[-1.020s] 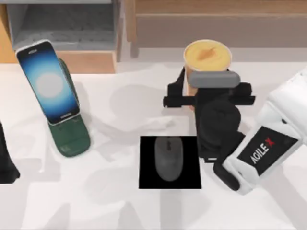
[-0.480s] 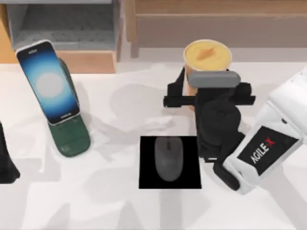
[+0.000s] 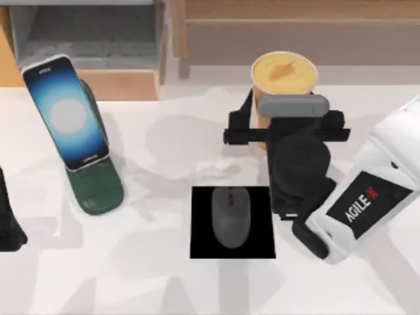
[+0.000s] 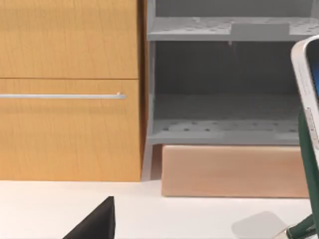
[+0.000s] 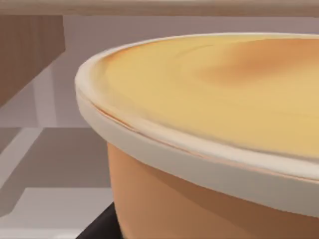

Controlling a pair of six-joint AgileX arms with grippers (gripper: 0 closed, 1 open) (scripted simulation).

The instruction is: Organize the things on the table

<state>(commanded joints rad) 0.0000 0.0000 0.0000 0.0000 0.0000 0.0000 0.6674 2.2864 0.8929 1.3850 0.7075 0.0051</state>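
One orange cup [image 3: 283,73], yellow top | right hand [image 3: 283,134] clamped round it

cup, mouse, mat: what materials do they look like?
Cup: looks like matte paper, with an orange wall, a pale rolled rim and a flat yellow top. Mouse: probably grey plastic, a smooth moulded shell with a dull sheen. Mat: flat black, no shine; fabric or rubber, cannot tell which.

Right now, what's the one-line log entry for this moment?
right gripper: at orange paper cup | mouse: on black mat | smartphone: on green stand | left arm: parked
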